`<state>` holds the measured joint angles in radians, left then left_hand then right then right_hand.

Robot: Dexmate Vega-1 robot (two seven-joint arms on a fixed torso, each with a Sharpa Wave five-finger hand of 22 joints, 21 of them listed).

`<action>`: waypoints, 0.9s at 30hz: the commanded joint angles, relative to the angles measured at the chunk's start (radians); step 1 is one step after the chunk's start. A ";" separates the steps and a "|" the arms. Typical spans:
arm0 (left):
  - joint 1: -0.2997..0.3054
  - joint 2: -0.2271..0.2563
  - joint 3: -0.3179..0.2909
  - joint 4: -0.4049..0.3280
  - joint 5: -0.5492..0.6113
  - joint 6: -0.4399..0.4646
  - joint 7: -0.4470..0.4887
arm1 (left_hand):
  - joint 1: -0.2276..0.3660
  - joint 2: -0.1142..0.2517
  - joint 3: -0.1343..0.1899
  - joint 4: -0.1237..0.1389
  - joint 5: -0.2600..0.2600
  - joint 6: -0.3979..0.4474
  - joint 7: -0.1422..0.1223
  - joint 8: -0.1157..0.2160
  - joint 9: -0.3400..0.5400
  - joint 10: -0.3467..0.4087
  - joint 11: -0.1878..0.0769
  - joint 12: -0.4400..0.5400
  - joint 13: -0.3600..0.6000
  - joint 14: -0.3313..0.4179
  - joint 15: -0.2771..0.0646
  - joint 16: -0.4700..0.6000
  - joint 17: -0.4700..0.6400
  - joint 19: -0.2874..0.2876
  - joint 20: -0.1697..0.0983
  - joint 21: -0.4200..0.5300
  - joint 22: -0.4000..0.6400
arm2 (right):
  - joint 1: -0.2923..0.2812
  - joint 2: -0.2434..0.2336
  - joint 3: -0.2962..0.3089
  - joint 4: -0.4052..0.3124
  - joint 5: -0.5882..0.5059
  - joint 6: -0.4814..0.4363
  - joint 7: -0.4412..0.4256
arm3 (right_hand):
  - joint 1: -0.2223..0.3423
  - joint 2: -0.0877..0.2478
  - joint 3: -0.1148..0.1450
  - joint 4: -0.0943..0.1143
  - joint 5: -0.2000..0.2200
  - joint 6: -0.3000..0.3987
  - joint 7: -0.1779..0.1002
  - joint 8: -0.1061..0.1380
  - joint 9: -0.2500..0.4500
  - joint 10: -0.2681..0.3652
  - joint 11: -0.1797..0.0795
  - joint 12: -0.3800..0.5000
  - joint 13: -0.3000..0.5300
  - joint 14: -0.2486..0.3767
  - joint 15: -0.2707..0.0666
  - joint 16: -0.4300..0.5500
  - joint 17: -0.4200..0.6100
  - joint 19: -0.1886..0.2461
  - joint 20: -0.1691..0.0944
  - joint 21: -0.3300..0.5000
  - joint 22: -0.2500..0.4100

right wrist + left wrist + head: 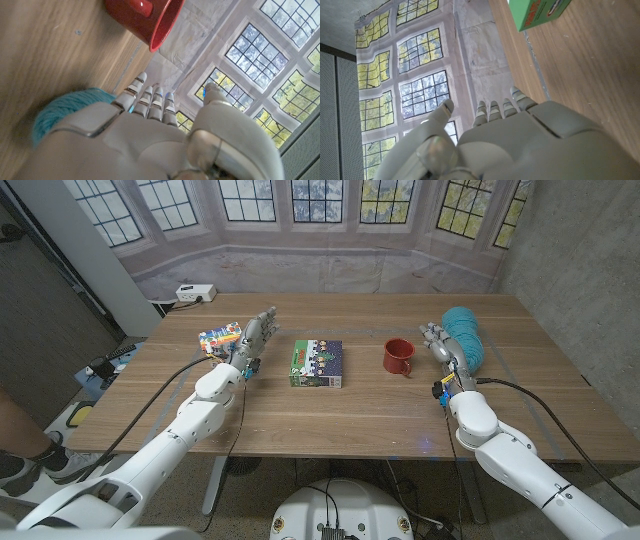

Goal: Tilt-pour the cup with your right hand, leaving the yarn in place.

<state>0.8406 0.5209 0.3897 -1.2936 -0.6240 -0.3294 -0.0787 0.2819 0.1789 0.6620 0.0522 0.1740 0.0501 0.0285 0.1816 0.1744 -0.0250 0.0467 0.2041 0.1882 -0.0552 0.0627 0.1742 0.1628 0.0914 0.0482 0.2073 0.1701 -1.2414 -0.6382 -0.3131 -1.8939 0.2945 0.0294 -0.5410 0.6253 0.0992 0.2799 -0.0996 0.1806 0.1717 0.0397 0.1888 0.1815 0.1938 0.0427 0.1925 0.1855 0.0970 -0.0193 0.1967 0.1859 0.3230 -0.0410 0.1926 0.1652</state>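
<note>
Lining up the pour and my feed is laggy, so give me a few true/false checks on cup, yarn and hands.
1. The right hand holds the cup. False: it holds nothing, and the cup stands apart from it.
2. The cup is upright. True.
3. The yarn lies between the cup and the green box. False: it lies on the far side of the right hand from the cup.
4. The left hand holds nothing. True.

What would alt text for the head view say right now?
A red cup stands on the wooden table, untouched, with the open right hand between it and the teal yarn. The open left hand is beside a colourful box; a green box lies mid-table.
</note>
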 commanded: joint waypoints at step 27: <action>0.064 0.033 -0.022 -0.071 0.009 -0.022 0.035 | 0.018 0.002 0.000 -0.016 0.009 0.034 0.001 0.011 0.006 0.015 0.004 0.010 0.003 0.010 0.006 0.005 0.004 0.016 0.005 -0.002 0.005 | -0.096 0.114 -0.081 -0.121 -0.323 -0.222 -0.288 | 0.105 -0.052 0.008 -0.073 0.002 0.103 0.050 0.027 0.001 0.120 0.052 0.027 0.000 0.073 0.035 0.014 -0.002 0.098 0.012 0.013 0.000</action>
<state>0.8833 0.5437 0.3733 -1.3411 -0.6158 -0.3461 -0.0486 0.2859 0.1830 0.6634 0.0425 0.1779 0.0734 0.0303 0.1896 0.1743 -0.0175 0.0500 0.2040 0.1881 -0.0480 0.0624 0.1742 0.1655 0.0966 0.0535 0.2073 0.1701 -1.3199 -0.5648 -0.3710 -2.0046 0.0867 -0.1203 -0.7203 0.7101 0.0487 0.2865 -0.1666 0.1807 0.2547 0.0860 0.2073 0.1816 0.2941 0.0911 0.2113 0.1857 0.1538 0.0153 0.2044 0.1812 0.4050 -0.0302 0.1967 0.1628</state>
